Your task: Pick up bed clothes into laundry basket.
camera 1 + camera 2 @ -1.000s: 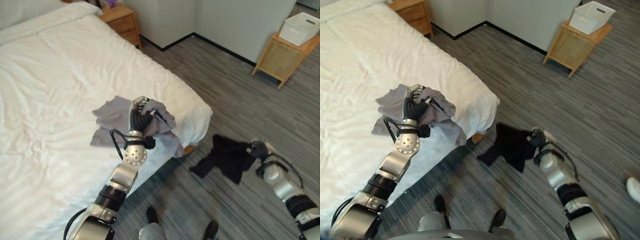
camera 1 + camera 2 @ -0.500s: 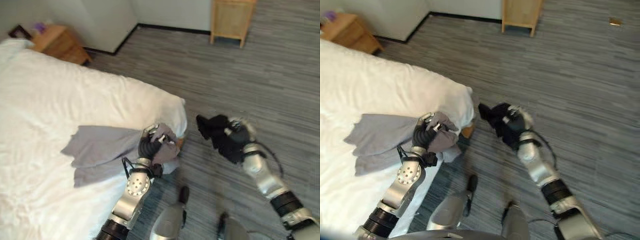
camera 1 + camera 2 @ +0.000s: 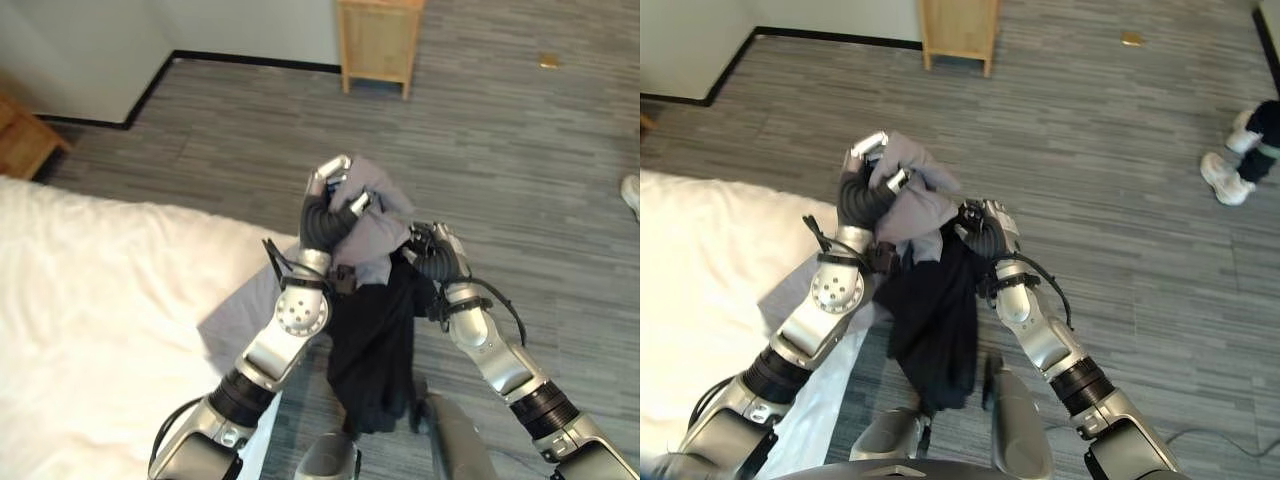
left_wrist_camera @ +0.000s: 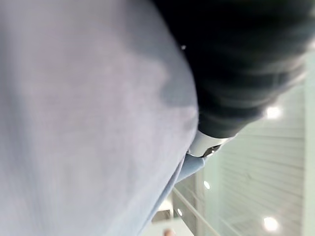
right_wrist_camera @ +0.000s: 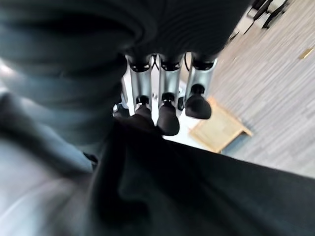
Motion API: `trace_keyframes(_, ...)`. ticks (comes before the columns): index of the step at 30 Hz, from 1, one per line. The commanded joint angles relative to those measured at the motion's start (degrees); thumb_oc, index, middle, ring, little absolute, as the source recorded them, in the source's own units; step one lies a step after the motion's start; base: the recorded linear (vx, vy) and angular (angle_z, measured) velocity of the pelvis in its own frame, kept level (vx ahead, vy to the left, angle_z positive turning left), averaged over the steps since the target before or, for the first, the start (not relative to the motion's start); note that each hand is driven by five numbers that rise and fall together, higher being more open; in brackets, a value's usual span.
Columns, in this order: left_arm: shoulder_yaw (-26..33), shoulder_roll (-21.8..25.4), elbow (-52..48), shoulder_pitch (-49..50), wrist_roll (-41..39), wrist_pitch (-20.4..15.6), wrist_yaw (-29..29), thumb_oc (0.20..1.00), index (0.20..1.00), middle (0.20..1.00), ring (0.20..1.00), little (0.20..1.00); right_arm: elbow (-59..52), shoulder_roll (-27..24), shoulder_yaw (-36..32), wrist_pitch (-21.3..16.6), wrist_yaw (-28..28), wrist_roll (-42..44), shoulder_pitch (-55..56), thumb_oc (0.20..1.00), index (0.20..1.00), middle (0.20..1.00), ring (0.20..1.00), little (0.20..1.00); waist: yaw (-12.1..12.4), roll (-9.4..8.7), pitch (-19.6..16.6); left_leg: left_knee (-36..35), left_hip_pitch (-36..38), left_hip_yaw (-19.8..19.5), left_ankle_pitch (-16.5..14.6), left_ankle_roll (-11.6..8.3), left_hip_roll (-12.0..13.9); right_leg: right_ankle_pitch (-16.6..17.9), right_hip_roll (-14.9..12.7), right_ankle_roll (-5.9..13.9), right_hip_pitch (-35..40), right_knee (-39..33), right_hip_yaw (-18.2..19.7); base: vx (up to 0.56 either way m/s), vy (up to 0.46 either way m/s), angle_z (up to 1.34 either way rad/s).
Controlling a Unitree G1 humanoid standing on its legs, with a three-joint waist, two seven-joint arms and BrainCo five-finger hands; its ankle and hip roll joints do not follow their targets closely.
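Both garments are in the robot's grip. The left hand [image 3: 328, 205] has its fingers curled round a bunched grey cloth [image 3: 375, 215], which spills past the fingertips and trails down along the arm toward the mattress edge. The right hand [image 3: 985, 232] is clenched on a black garment [image 3: 935, 330] that hangs straight down below its fingers, above the floor. The two bundles touch between the hands. I see no laundry basket here, so carrying and dropping both pieces in is, I judge, what's left.
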Motion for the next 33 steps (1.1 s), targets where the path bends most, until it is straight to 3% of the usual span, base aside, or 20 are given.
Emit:
trace_keyframes(1,0.65,0.45,-4.74,4.52,2.54,-4.58,0.08,0.2,0.2,0.2,0.2,0.2,-1.52,1.63,-0.33,-4.47,-2.46,-0.24,-3.0,0.2,0.2,0.2,0.2,0.2,3.04,-2.78,-5.14,-8.0,8.59,3.11,0.59,-3.04,1.53,11.05,-1.94,3.49,7.92,-8.57,-2.7,0.51,-0.163,0.09)
trace_keyframes(2,0.97,0.26,-5.08,6.87,1.86,-4.78,-0.37,0.2,0.2,0.2,0.2,0.2,-1.05,1.43,0.16,-4.27,-2.96,-1.18,-1.17,0.2,0.2,0.2,0.2,0.2,3.83,-3.49,-5.88,-1.99,9.86,3.57,6.79,-4.99,4.41,11.64,-1.77,1.42,10.79,-6.72,-2.13,0.46,-0.201,-0.04)
trace_keyframes(4,1.05,0.21,-4.72,7.87,0.7,-4.57,-0.64,0.2,0.2,0.2,0.2,0.2,-1.41,0.48,1.06,-4.6,-2.94,-1.79,-1.11,0.2,0.2,0.2,0.2,0.2,4.76,-5.07,-4.95,17.47,3.23,6.22,14.42,-7.06,4.5,11.65,-2.3,-0.99,16.11,-8.18,-2.63,0.5,-0.298,0.4)
trace_keyframes(5,0.46,0.16,-5.05,8.28,1.08,-4.07,-0.65,0.2,0.2,0.2,0.2,0.2,-2.08,-0.02,1.85,-3.9,-3.24,-2.75,-1.97,0.2,0.2,0.2,0.2,0.2,6.05,-5.31,-3.77,30.19,-3.8,5.68,14.69,-6.25,3.49,10.38,-1.51,-2.73,18.65,-8.87,-2.02,0.45,-0.255,0.54)
trace_keyframes(8,-0.58,-0.03,-5.65,7.01,1.18,-4.0,-0.05,0.2,0.2,0.2,0.2,0.2,-2.34,-0.21,2.36,-3.15,-5.07,-4.91,-3.74,0.2,0.2,0.2,0.2,0.2,10.21,-7.41,-0.77,45.78,-18.62,5.93,10.97,-4.05,-2.3,7.05,-1.95,-3.78,24.33,-10.12,1.37,0.36,-0.142,-0.43)
trace_keyframes(10,-1.2,-1.08,-4.94,6.59,0.49,-3.97,0.14,0.2,0.2,0.2,0.2,0.2,-1.59,0.3,2.24,-3.0,-5.88,-4.94,-3.88,0.2,0.2,0.2,0.2,0.2,12.29,-6.65,-0.91,36.22,-22.6,7.3,6.98,-3.41,-1.93,4.47,-1.32,-3.02,27.43,-10.8,2.92,0.48,0.051,-0.78)
trace_keyframes(11,-1.26,-1.42,-4.34,6.49,0.06,-4.24,0.05,0.2,0.2,0.2,0.2,0.2,-1.58,0.57,2.28,-3.13,-5.71,-4.82,-3.42,0.2,0.2,0.2,0.2,0.2,13.02,-6.6,-1.57,27.57,-21.77,8.75,7.7,-3.34,-1.57,3.47,-1.72,-2.42,28.26,-10.8,3.64,0.37,0.059,-0.56)
trace_keyframes(12,-1.28,-1.42,-4.33,6.5,0.06,-4.26,0.05,0.2,0.2,0.2,0.2,0.2,-1.6,0.57,2.27,-3.13,-5.7,-4.82,-3.39,0.2,0.2,0.2,0.2,0.2,13.18,-6.72,-1.45,27.23,-21.44,8.95,7.81,-3.31,-1.63,3.45,-1.86,-2.4,28.37,-10.8,3.8,0.66,0.121,-0.78)
trace_keyframes(13,-0.65,-1.78,-3.37,7.42,-0.51,-4.16,-0.34,0.2,0.2,0.2,0.2,0.2,-0.51,0.83,2.69,-3.41,-5.08,-4.65,-2.5,0.2,0.2,0.2,0.2,0.2,14.72,-4.52,-3.45,8.73,-22.25,11.52,11.81,-3.54,-0.62,0.62,0.34,-1.72,31.37,-10.8,4.08,0.5,0.081,-0.86)
trace_keyframes(14,-0.72,-1.85,-3.37,7.65,-0.51,-4.18,-0.39,0.2,0.2,0.2,0.2,0.2,-0.52,0.79,2.72,-3.45,-5.08,-4.65,-2.26,0.2,0.2,0.2,0.2,0.2,15.24,-5.1,-3.09,5.49,-19.94,12.34,13.23,-3.5,-1.07,0.39,-0.45,-1.64,31.93,-10.8,4.58,0.98,0.15,-0.75)
trace_keyframes(15,-0.32,-2.38,-2.32,7.3,-0.11,-4.66,-0.54,0.2,0.2,0.2,0.2,0.2,1.16,0.89,2.83,-3.47,-4.92,-5.0,-2.37,0.2,0.2,0.2,0.2,0.2,16.89,-4.17,-4.45,-6.13,-21.58,17.76,18.93,-4.09,-0.8,-2.99,0.19,-1.44,36.12,-10.8,4.89,0.7,0.087,-0.77)
trace_keyframes(17,-0.31,-3.21,-2.27,6.46,-0.79,-5.36,-0.05,0.2,0.2,0.2,0.2,0.2,1.72,1.63,2.96,-3.24,-4.77,-5.59,-3.87,0.2,0.2,0.2,0.2,0.2,17.95,-4.06,-5.85,-7.97,-22.87,20.93,18.13,-2.79,-1.44,-4.53,0.04,-1.23,38.96,-10.8,5.12,0.74,0.124,-0.41)
trace_keyframes(20,-0.71,-3.02,-1.82,5.43,-1.93,-5.02,0.41,0.2,0.2,0.2,0.2,0.2,1.05,2.82,2.73,-2.49,-4.95,-7.15,-4.37,0.2,0.2,0.2,0.2,0.2,18.87,-5.34,-7.93,-8.0,-20.2,19.61,19.97,-0.26,-3.69,-2.65,-0.7,-0.44,40.96,-9.07,5.67,0.44,0.072,-0.13)
trace_keyframes(22,-0.85,-1.97,-0.76,3.65,-1.37,-3.9,2.65,0.2,0.2,0.2,0.2,0.2,1.04,4.14,2.91,-2.49,-5.89,-7.23,-4.73,0.2,0.2,0.2,0.2,0.2,17.37,-5.88,-7.2,-8.0,-14.18,19.81,18.9,1.53,-3.15,6.65,-1.34,5.63,34.73,11.82,5.41,0.56,0.102,-0.09)
trace_keyframes(23,-0.83,-2.01,0.14,3.08,-0.88,-3.54,2.92,0.2,0.2,0.2,0.2,0.2,1.34,4.53,3.2,-2.44,-5.67,-7.32,-5.26,0.2,0.2,0.2,0.2,0.2,15.99,-5.64,-6.94,-8.0,-11.55,19.11,17.02,1.66,-3.3,8.35,-2.53,7.09,31.86,18.56,4.45,0.28,0.059,0.15)
trace_keyframes(24,-0.81,-2.01,0.16,3.06,-0.87,-3.55,2.92,0.2,0.2,0.2,0.2,0.2,1.35,4.53,3.21,-2.44,-5.67,-7.32,-5.29,0.2,0.2,0.2,0.2,0.2,15.96,-5.69,-6.92,-8.0,-11.57,19.11,17.03,1.68,-3.36,8.24,-2.6,7.1,31.76,18.74,4.45,0.52,0.106,0.32)
trace_keyframes(25,-1.46,-2.23,0.92,1.86,-0.51,-3.58,2.9,0.2,0.2,0.2,0.2,0.2,1.79,4.9,3.53,-2.4,-4.97,-7.92,-5.85,0.2,0.2,0.2,0.2,0.2,13.63,-3.38,-6.37,-8.0,-7.09,17.66,15.05,1.29,-0.91,10.9,-4.1,6.75,25.06,25.85,1.83,0.52,0.084,0.38)
trace_keyframes(28,-2.22,-2.67,1.16,0.27,0.04,-3.9,3.05,0.2,0.2,0.2,0.2,0.2,2.27,4.38,3.7,-2.37,-3.9,-8.15,-4.99,0.2,0.2,0.2,0.2,0.2,9.54,-1.57,-4.82,-8.0,-3.66,13.47,13.53,0.06,-0.46,6.59,-3.54,3.39,16.03,22.38,-0.2,0.54,-0.012,0.48)
trace_keyframes(30,-2.02,-2.74,1.19,0.36,0.17,-3.79,2.74,0.2,0.2,0.2,0.2,0.2,2.51,4.27,3.27,-2.49,-3.92,-7.47,-4.77,0.2,0.2,0.2,0.2,0.2,7.38,-2.69,-5.07,-8.0,-1.49,11.19,10.69,-1.06,-1.18,4.96,-3.71,2.35,13.15,9.75,-0.13,0.57,-0.168,1.61)
trace_keyframes(33,-1.43,-2.41,1.33,0.84,0.65,-3.9,2.32,0.2,0.2,0.2,0.2,0.2,0.92,3.83,2.63,-2.76,-5.1,-7.44,-3.57,0.2,0.2,0.2,0.2,0.2,5.15,-3.25,-5.16,-8.0,2.23,8.92,6.76,-2.52,-0.37,9.29,-3.21,3.65,10.96,-4.22,-0.8,0.52,-0.153,1.22)
